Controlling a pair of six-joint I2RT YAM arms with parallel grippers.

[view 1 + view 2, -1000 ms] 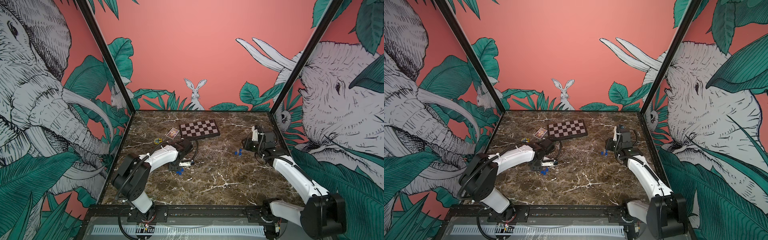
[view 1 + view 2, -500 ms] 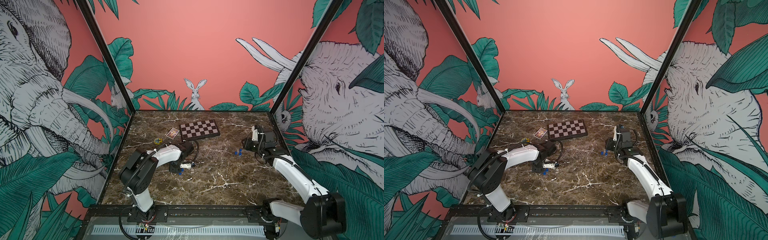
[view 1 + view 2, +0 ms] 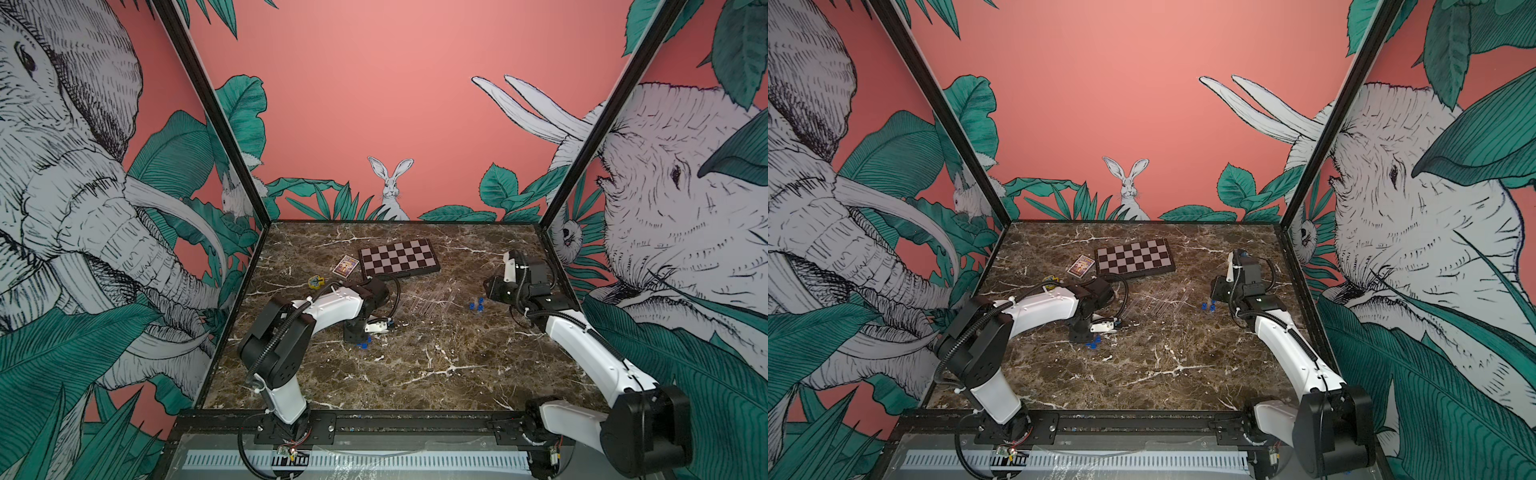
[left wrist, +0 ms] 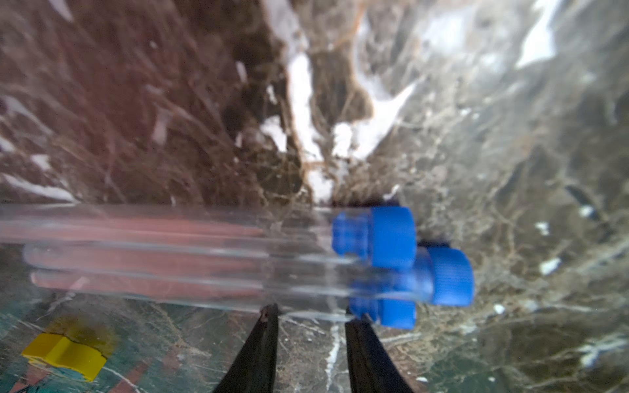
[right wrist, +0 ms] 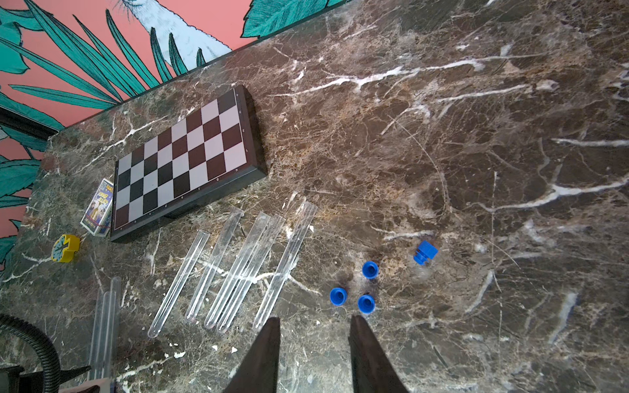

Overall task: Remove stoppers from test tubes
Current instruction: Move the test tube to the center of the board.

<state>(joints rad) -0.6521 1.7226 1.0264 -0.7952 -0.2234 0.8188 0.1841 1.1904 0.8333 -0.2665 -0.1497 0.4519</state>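
Three clear test tubes point(image 4: 170, 258) lie side by side, each plugged with a blue stopper point(image 4: 391, 238). My left gripper point(image 4: 311, 309) points down over them, open a little. Its fingertips point(image 4: 269, 311) reach the nearest tube close to its stopper point(image 4: 394, 314), with only marble in the gap. In both top views this gripper point(image 3: 356, 332) point(image 3: 1079, 334) sits left of centre. Several unstoppered test tubes point(image 5: 238, 268) point(image 3: 428, 297) lie mid-table. Several loose stoppers point(image 5: 366, 303) point(image 3: 476, 305) rest to their right. My right gripper point(image 5: 315, 318) point(image 3: 488, 289) hovers open and empty beside the loose stoppers.
A chessboard point(image 3: 398, 257) lies at the back, with a small card box point(image 3: 345, 266) to its left. A yellow toy clock point(image 3: 316, 281) point(image 4: 64, 354) sits behind my left arm. Printed walls close in the left, right and back edges of the marble table point(image 3: 415, 374).
My left arm's elbow has swung in toward the middle, while its gripper stays over the stoppered tubes. The right arm has not moved.
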